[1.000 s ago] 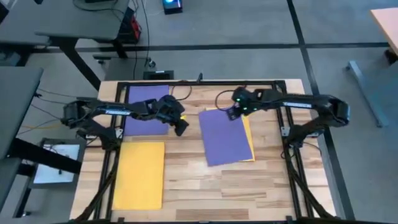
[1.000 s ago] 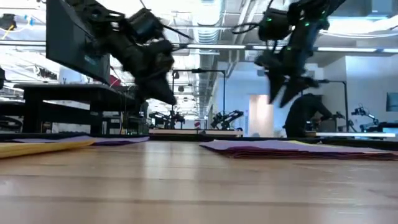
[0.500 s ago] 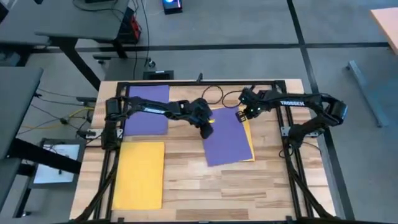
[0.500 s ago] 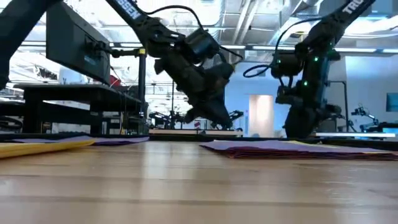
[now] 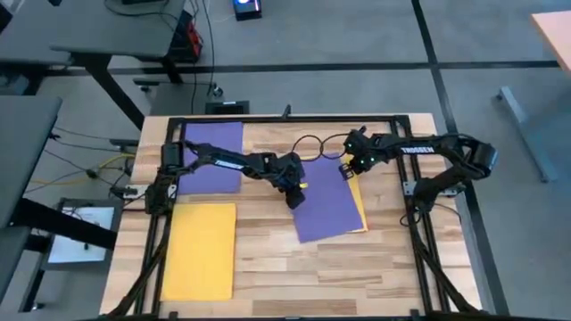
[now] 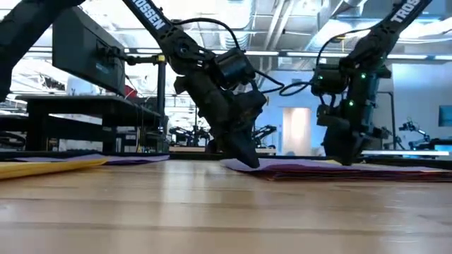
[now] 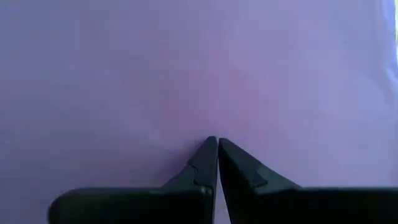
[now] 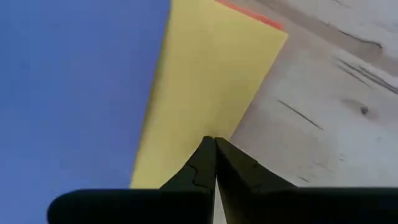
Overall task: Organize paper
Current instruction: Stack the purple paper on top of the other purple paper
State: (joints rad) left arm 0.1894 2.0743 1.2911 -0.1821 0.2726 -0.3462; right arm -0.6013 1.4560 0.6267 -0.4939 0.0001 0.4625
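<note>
Here the left pincer (image 5: 295,194) is reaching out across the middle of the wooden desk (image 5: 294,267) and pressing its tip down near the left edge of the top purple sheet (image 5: 328,198), which is lying slightly askew on a stack right of centre. In the left wrist view its two dark fingers (image 7: 208,163) are sitting pressed together with no gap, holding nothing, their tips resting against the purple surface that is filling the whole picture. The right pincer (image 5: 348,167) is coming in from the right side and touching down at the far right corner of that same stack; its fingers (image 8: 208,163) are likewise drawn tight together, with nothing between them, their tips lying on the yellow sheet (image 8: 205,87) right beside its edge, where bare wood is showing alongside. In that view a thin salmon-orange edge (image 8: 252,15) is peeking out from under the yellow sheet's corner. Seen from above, the yellow sheet is showing as a narrow strip along the right side of the purple one. From the low view both pincers are standing with their tips down on the flat pile, the left one (image 6: 247,156) at its near left end and the right one (image 6: 346,156) farther right. Elsewhere, a second purple sheet (image 5: 212,144) is lying at the far left under the left arm, and a second yellow sheet (image 5: 200,250) is lying at the near left, well apart from the stack.
</note>
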